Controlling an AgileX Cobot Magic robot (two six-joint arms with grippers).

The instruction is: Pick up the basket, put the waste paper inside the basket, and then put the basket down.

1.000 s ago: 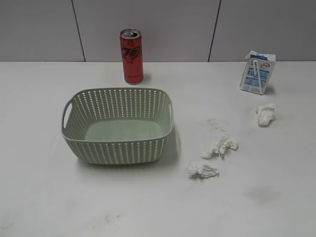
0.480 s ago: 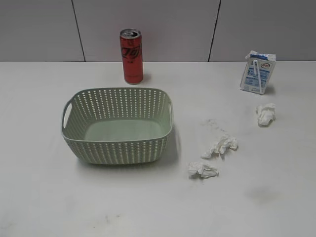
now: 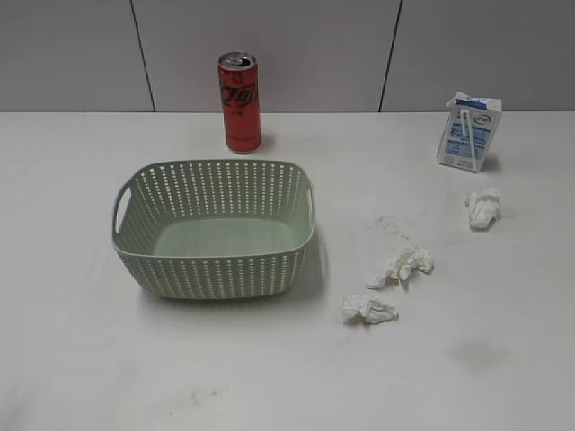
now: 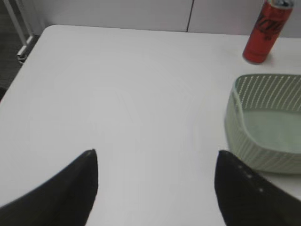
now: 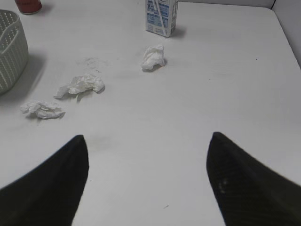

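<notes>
The pale green slotted basket (image 3: 214, 228) stands empty on the white table, left of centre; it also shows in the left wrist view (image 4: 263, 123) and at the left edge of the right wrist view (image 5: 9, 47). Three crumpled white paper wads lie to its right: one near the front (image 3: 367, 309) (image 5: 41, 109), one in the middle (image 3: 402, 266) (image 5: 80, 85), one farther right (image 3: 483, 207) (image 5: 153, 57). My left gripper (image 4: 155, 153) is open and empty, left of the basket. My right gripper (image 5: 146, 136) is open and empty, nearer than the wads. Neither gripper shows in the exterior view.
A red drink can (image 3: 239, 101) (image 4: 266, 31) stands behind the basket. A blue-and-white drink carton (image 3: 470, 131) (image 5: 161, 17) stands at the back right, behind the far wad. The table's left edge (image 4: 21, 70) shows in the left wrist view.
</notes>
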